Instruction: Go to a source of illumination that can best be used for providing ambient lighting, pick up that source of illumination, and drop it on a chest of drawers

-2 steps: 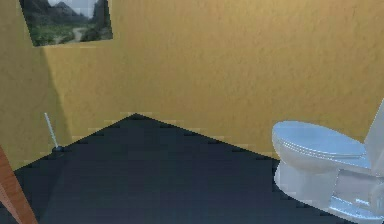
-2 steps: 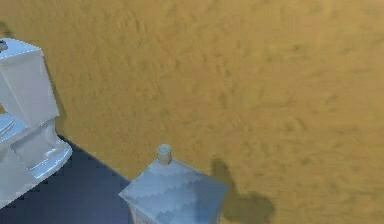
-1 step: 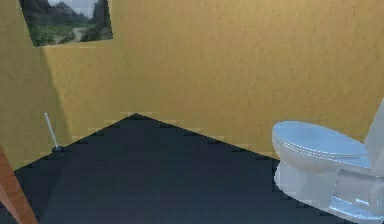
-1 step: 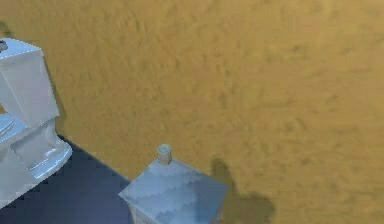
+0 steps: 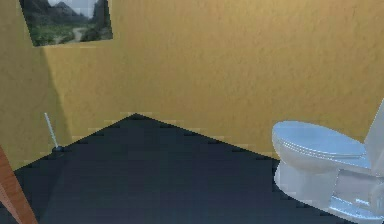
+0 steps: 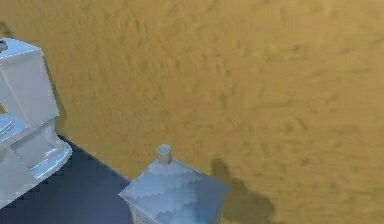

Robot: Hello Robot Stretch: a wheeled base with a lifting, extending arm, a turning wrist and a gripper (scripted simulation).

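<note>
- The room is a small bathroom with mottled orange-yellow walls (image 5: 230, 70) and a dark, near-black floor (image 5: 150, 165). In the forward view two walls meet in a corner left of the middle.
- A framed landscape picture (image 5: 66, 20) hangs high on the wall at the forward view's upper left, cut by the top edge.
- Below it, near the corner, a thin pale stick (image 5: 48, 130) stands upright on a small dark base on the floor, close to the left wall.
- A reddish-brown edge (image 5: 10, 190) rises along the forward view's lower left corner. What it belongs to cannot be told.
- A white toilet (image 5: 320, 160) stands on the floor at the forward view's right with its lid down and its tank at the right edge, against the wall.
- The toilet (image 6: 25, 120) appears again at the arm side view's left, its tank touching the orange wall (image 6: 250, 80).
- At the arm side view's bottom middle stands a pale blue-white object (image 6: 175, 195) with a sloped top. A small cream cylinder (image 6: 163, 153) sits on its peak. It is near the wall and apart from the toilet. Its kind cannot be told.
- A strip of dark floor (image 6: 85, 190) lies between the toilet and this object.
- The state of the fingers cannot be told.
- Where the source of illumination stands cannot be told either.
</note>
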